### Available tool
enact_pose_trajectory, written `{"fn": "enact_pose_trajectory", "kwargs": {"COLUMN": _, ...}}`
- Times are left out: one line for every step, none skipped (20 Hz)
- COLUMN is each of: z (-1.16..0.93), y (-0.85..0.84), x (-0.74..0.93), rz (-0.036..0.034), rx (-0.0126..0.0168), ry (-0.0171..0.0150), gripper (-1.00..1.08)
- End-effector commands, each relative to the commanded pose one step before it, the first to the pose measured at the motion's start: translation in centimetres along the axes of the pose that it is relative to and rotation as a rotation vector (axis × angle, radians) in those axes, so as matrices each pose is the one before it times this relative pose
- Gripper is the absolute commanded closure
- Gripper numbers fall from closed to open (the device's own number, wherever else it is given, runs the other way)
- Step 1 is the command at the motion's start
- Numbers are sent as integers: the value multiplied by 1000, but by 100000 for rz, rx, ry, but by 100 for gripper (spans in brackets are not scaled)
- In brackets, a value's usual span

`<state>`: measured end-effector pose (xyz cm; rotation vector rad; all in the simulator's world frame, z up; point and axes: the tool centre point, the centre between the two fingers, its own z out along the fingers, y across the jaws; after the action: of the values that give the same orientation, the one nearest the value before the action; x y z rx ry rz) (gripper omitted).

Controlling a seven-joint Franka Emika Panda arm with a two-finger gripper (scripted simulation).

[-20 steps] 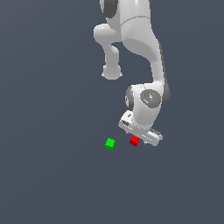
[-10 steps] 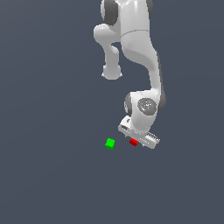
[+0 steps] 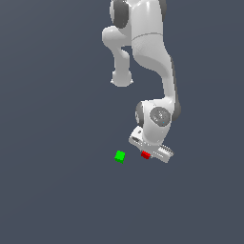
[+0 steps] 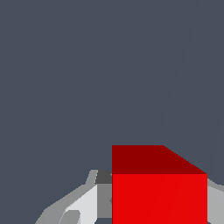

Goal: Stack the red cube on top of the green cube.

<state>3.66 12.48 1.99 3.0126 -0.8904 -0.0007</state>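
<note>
Between pincer (image 3: 148, 156) fingers: red cube (image 3: 146, 155).

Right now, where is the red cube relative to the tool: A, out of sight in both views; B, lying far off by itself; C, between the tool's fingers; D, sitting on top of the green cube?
C: in the wrist view the red cube fills the space between the tool's fingers, and the green cube sits apart from it with nothing on it.

Your exterior view looks down from high and well back, taking in the whole arm. Your wrist view sits very close (nearly filled), sharing only the red cube (image 3: 146, 155) (image 4: 159, 192).
</note>
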Motion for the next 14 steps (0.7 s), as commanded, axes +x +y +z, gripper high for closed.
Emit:
{"fn": "enact_pose_trajectory", "kwargs": {"z": -10, "y": -16, "x": 8, "rz": -12, "rx": 30, "ry": 30, "gripper": 108}}
{"fn": "enact_pose_trajectory", "kwargs": {"z": 0, "y": 0, "x": 0, "rz": 0, "rx": 0, "ry": 0, "gripper": 108}}
{"fn": "enact_pose_trajectory", "kwargs": {"z": -7, "y": 10, "x": -7, "rz": 0, "rx": 0, "ry": 0, "gripper": 108}}
{"fn": "enact_pose_trajectory", "kwargs": {"z": -29, "y": 1, "x": -2, "rz": 0, "rx": 0, "ry": 0, "gripper": 108}}
{"fn": "enact_pose_trajectory", "kwargs": {"z": -87, "y": 4, "x": -5, "rz": 0, "rx": 0, "ry": 0, "gripper": 108}}
{"fn": "enact_pose_trajectory", "kwargs": {"z": -147, "y": 6, "x": -8, "rz": 0, "rx": 0, "ry": 0, "gripper": 108}}
{"fn": "enact_pose_trajectory", "kwargs": {"z": -208, "y": 8, "x": -10, "rz": 0, "rx": 0, "ry": 0, "gripper": 108}}
{"fn": "enact_pose_trajectory", "kwargs": {"z": -272, "y": 9, "x": -11, "rz": 0, "rx": 0, "ry": 0, "gripper": 108}}
{"fn": "enact_pose_trajectory", "kwargs": {"z": -337, "y": 9, "x": -11, "rz": 0, "rx": 0, "ry": 0, "gripper": 108}}
{"fn": "enact_pose_trajectory", "kwargs": {"z": -405, "y": 9, "x": -11, "rz": 0, "rx": 0, "ry": 0, "gripper": 108}}
{"fn": "enact_pose_trajectory", "kwargs": {"z": -474, "y": 8, "x": -10, "rz": 0, "rx": 0, "ry": 0, "gripper": 108}}
{"fn": "enact_pose_trajectory", "kwargs": {"z": -546, "y": 8, "x": -10, "rz": 0, "rx": 0, "ry": 0, "gripper": 108}}
{"fn": "enact_pose_trajectory", "kwargs": {"z": -620, "y": 8, "x": -9, "rz": 0, "rx": 0, "ry": 0, "gripper": 108}}
{"fn": "enact_pose_trajectory", "kwargs": {"z": -695, "y": 7, "x": -9, "rz": 0, "rx": 0, "ry": 0, "gripper": 108}}
